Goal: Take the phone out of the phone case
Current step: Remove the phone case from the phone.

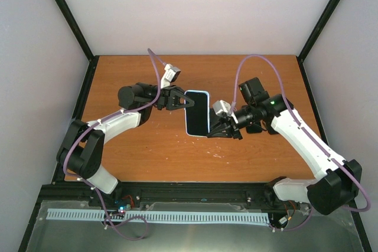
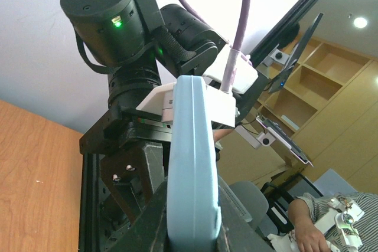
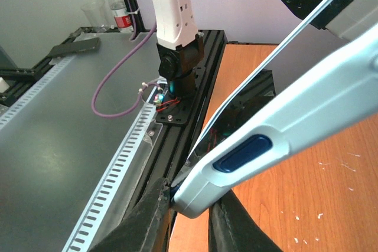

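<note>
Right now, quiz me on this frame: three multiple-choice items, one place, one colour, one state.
1. Where is the phone?
A) between the two grippers, mid-table
B) on the front rail
C) at the far right corner

2. What colour is the case?
A) red
B) light blue
C) yellow

3. Which grippers clamp the case?
A) neither
B) left only
C) both

Answers: 1 A, the top view shows it between the left gripper and the right gripper. 2 B, its rim is pale blue in both wrist views. 3 C, each wrist view shows an edge pinched.
</note>
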Tool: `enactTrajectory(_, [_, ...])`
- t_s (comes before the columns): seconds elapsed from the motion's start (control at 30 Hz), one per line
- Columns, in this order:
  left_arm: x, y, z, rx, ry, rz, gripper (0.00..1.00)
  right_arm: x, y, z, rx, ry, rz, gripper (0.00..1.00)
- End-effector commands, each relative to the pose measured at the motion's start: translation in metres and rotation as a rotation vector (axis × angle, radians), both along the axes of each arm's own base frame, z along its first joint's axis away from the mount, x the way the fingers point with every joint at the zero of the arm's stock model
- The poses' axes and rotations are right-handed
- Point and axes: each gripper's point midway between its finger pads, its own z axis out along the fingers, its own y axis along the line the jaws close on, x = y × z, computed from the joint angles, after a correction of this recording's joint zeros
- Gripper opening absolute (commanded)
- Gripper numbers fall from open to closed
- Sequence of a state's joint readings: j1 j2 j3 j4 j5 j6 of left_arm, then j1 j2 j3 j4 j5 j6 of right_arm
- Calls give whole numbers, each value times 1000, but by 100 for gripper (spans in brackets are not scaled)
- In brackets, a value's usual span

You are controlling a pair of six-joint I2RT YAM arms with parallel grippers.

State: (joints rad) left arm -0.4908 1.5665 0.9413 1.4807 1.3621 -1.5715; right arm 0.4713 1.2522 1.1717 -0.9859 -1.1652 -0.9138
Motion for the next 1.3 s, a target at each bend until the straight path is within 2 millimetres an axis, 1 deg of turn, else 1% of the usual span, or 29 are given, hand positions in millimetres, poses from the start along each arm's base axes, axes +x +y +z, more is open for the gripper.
enactTrajectory(0.0, [-29,4,40,-52,35,-34,0,65,-11,-38,-134,-163,-144,12])
enactTrajectory(0.1, [-28,4,41,-51,34,-32,0,66,-12,-41,-135,-143,-127,13])
enactTrajectory(0.17, [-29,4,42,-51,33,-32,0,62,-14,-44,-142,-139,-114,14])
enactTrajectory(0.33, [-31,4,40,-38,29,-44,0,53,-21,-46,-159,-205,-102,15])
enactTrajectory(0.47, [-34,2,41,-30,20,-59,0,59,-24,-38,-168,-299,-131,13])
enactTrajectory(0.6, [-39,-5,39,-9,14,-97,0,67,-24,-31,-197,-395,-140,11])
enactTrajectory(0.73, [-43,-10,38,9,15,-122,0,73,-23,-27,-251,-511,-120,10])
enactTrajectory(0.87, [-45,-9,39,24,7,-126,0,77,-21,-26,-294,-569,-93,8])
enactTrajectory(0.93, [-46,-9,38,30,-1,-129,0,75,-20,-20,-282,-573,-76,8])
enactTrajectory(1.0, [-46,-9,37,36,-5,-128,0,65,-17,-10,-251,-557,-44,10])
enactTrajectory(1.07, [-47,-8,37,38,-5,-127,0,57,-13,-3,-237,-560,-28,11])
enactTrajectory(1.13, [-48,-8,37,41,-9,-130,0,58,-10,0,-235,-578,-34,9])
enactTrajectory(1.2, [-49,-8,37,43,-14,-135,0,63,-12,-1,-256,-599,-43,9])
enactTrajectory(1.27, [-47,-9,36,53,-7,-138,0,62,-14,-2,-274,-611,-30,11])
